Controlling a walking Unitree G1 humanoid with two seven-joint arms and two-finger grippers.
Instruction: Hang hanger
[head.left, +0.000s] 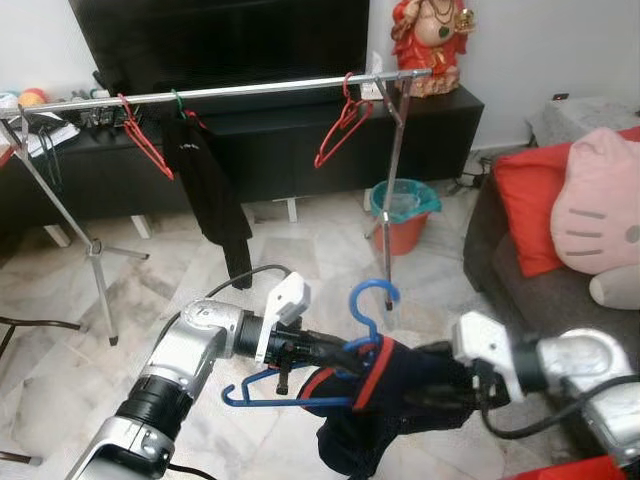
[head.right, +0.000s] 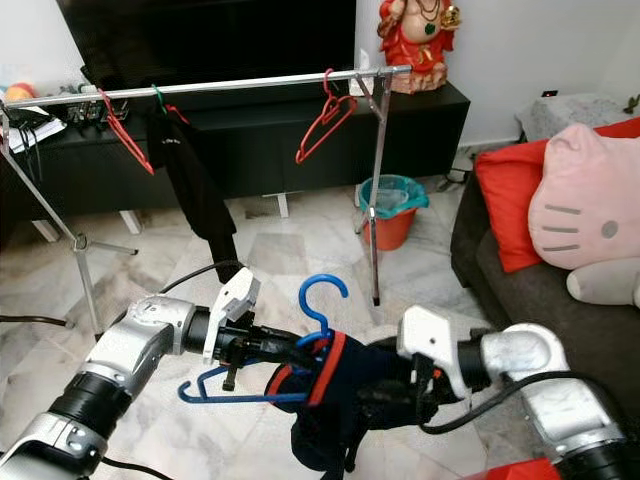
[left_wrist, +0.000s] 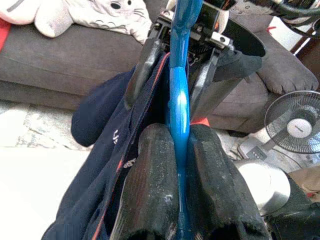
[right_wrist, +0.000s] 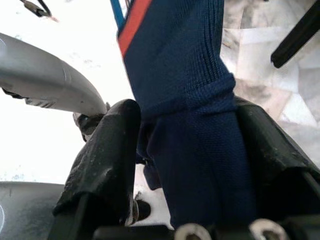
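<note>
A blue plastic hanger (head.left: 368, 305) is held low in front of me, hook up, with a dark navy garment (head.left: 385, 410) with a red collar edge draped on it. My left gripper (head.left: 335, 352) is shut on the blue hanger's neck; in the left wrist view its fingers (left_wrist: 150, 190) squeeze the blue bar (left_wrist: 178, 110). My right gripper (head.left: 425, 392) is open around the navy garment, whose cloth (right_wrist: 195, 115) is between its pads. The metal clothes rail (head.left: 240, 90) stands beyond, carrying red hangers (head.left: 343, 125) and a black garment (head.left: 210, 185).
Behind the rail is a dark TV cabinet (head.left: 440, 130) with a red figurine (head.left: 432, 40). A teal-lined orange bin (head.left: 403, 212) stands by the rail's right post (head.left: 392, 190). A sofa with a red cushion (head.left: 525, 200) and pink plush (head.left: 600, 205) is at right. Marble floor (head.left: 170, 280) lies between.
</note>
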